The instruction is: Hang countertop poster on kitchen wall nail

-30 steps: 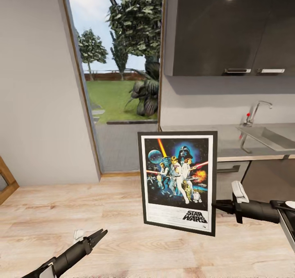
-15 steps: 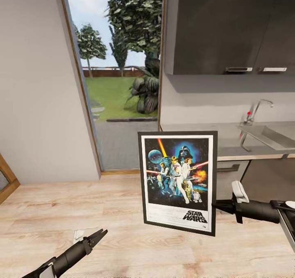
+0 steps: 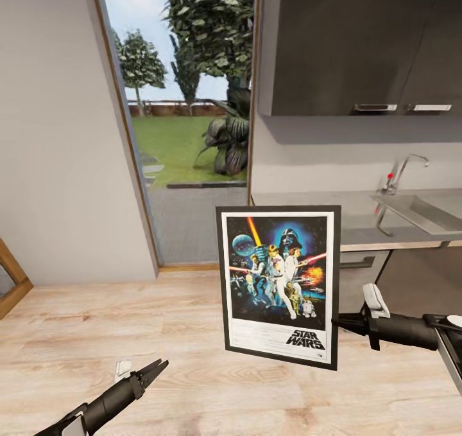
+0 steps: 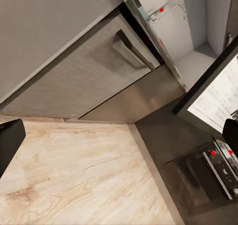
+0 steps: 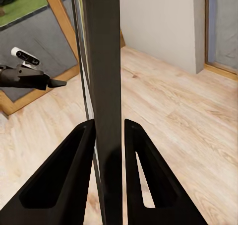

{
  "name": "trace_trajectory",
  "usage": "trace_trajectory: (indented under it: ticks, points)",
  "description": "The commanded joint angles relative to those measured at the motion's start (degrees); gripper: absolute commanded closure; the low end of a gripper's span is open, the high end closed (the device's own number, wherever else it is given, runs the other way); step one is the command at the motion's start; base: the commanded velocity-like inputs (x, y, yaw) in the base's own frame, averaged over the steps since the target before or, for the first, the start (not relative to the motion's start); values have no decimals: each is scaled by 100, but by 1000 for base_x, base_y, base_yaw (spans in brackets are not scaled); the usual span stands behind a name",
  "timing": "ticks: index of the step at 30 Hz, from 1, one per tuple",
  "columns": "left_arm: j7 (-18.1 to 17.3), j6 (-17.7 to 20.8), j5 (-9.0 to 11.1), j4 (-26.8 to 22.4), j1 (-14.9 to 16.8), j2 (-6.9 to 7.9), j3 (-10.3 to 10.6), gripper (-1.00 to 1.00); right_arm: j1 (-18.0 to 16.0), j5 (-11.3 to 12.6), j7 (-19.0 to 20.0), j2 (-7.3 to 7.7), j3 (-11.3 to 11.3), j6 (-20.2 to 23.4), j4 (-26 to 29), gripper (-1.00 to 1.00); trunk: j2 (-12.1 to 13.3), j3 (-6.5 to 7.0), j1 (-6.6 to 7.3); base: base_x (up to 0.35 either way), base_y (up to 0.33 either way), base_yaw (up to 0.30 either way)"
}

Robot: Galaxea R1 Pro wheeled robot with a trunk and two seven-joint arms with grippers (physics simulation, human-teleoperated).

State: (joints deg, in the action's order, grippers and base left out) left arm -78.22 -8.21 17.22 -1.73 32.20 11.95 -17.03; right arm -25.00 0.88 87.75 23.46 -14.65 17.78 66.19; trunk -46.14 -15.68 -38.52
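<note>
One poster (image 3: 279, 285) hangs upright in mid-air over the wooden floor (image 3: 192, 333), held by its right edge in the right gripper (image 3: 336, 322). From the right wrist camera the frame is seen edge-on as a dark strip (image 5: 106, 86), with the two black fingers (image 5: 64, 175) pressed against either side of it, so the jaws are closed on the poster. Its face cannot be read from that angle.

In the head view the left gripper (image 3: 154, 368) sits low and well apart from the poster; its two fingertips stand slightly parted with nothing between them. The left wrist camera catches dark blurs of those fingers at the edges of its picture, plus a cut-off corner of the poster (image 4: 218, 103).

One kitchen countertop (image 3: 301, 208) runs behind the poster, partly hidden by it and cut off at the right edge. It carries one sink (image 3: 423, 211) and one chrome faucet (image 3: 404, 169). Two dark upper cabinets (image 3: 333, 44) hang above, each with one handle. The small white thing at the left gripper is the camera mounted on it. On the pale grey wall (image 3: 58, 134), left of the glass door, no nail can be picked out at this size.
</note>
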Motion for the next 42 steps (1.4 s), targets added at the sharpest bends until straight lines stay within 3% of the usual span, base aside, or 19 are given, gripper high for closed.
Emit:
trace_trajectory:
  ticks: [1, 42]
  points:
    - [-9, -58, -38, 6, 5, 1, -37, -100, -4, 14, 32, 1, -2, 78, -1, 100, 36, 10, 22, 0, 0, 0]
    - [-9, 47, -43, 14, 2, -3, -37, -100, -4, 18, 32, -14, 6, 77, -1, 100, 1680, 743, 922, 0, 0, 0]
